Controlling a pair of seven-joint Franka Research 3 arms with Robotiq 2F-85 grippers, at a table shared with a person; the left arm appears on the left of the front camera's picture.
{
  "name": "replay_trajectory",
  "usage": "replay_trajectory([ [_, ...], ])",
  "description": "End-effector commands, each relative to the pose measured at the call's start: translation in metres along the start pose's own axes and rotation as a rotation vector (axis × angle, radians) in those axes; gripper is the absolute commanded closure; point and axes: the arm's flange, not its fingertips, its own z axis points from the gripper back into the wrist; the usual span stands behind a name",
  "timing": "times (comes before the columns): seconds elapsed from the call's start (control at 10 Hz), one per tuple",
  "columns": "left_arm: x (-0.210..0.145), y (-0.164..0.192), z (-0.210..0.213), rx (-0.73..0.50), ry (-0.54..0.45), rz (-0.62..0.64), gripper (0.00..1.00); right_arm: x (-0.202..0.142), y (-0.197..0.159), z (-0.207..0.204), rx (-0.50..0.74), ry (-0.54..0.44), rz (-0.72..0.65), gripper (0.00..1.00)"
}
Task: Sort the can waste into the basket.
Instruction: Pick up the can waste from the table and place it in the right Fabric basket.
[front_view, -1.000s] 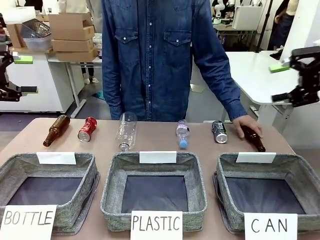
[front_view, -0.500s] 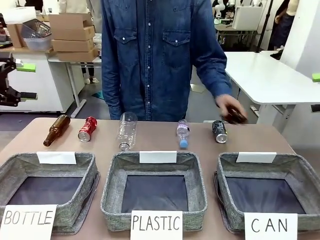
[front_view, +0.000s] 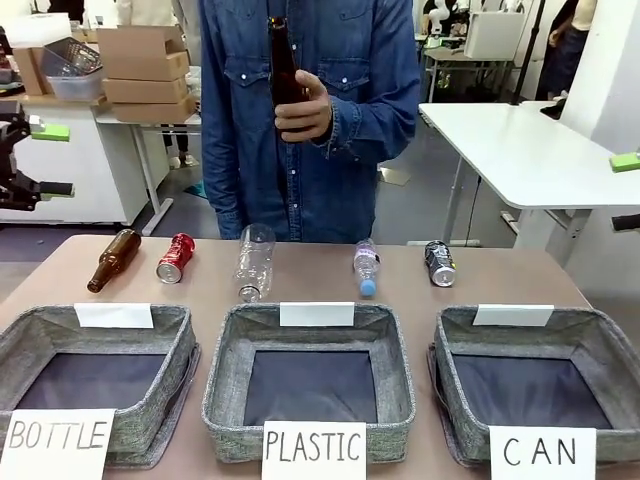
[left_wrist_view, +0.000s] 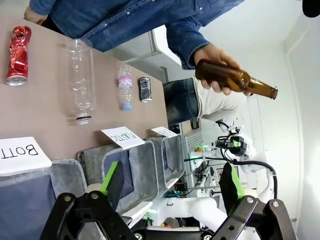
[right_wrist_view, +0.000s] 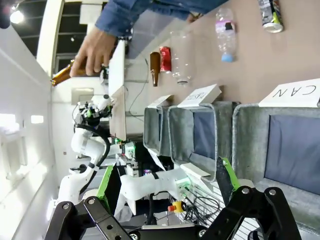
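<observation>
Red can (front_view: 174, 258): lies on its side on the counter (front_view: 310, 278), far side toward the left, just beside a brown glass bottle (front_view: 112, 260).
Black can (front_view: 439, 263): lies on the far side toward the right, beyond the CAN basket (front_view: 600, 335) (apart from it, not inside).
Left gripper (left_wrist_view: 170, 182): jaws spread wide, holding nothing.
Right gripper (right_wrist_view: 167, 185): jaws spread wide, holding nothing.
Person's hand (front_view: 305, 110): grips a second brown bottle (front_view: 283, 60) upright at chest height, above the counter.

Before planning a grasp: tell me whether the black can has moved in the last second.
No. The black can lies in the same spot, just beyond the CAN basket and its white tag.
</observation>
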Motion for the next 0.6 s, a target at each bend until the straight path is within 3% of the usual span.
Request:
replay_trajectory([
  [0.0, 0.003, 0.001, -0.002, -0.023, -0.006, -0.025, 0.0, 0.011, 0.005, -0.01, -0.07, -0.039, -0.035, 0.0],
  [0.2, 0.003, 0.001, -0.002, -0.023, -0.006, -0.025, 0.0, 0.043, 0.014, -0.053, -0.248, 0.021, -0.013, 0.0],
  [0.3, 0.003, 0.001, -0.002, -0.023, -0.006, -0.025, 0.0, 0.069, 0.019, -0.09, -0.31, 0.12, 0.052, 0.0],
  [0.5, 0.003, 0.001, -0.002, -0.023, -0.006, -0.025, 0.0, 0.128, 0.016, -0.168, -0.656, 0.152, 0.08, 0.0],
])
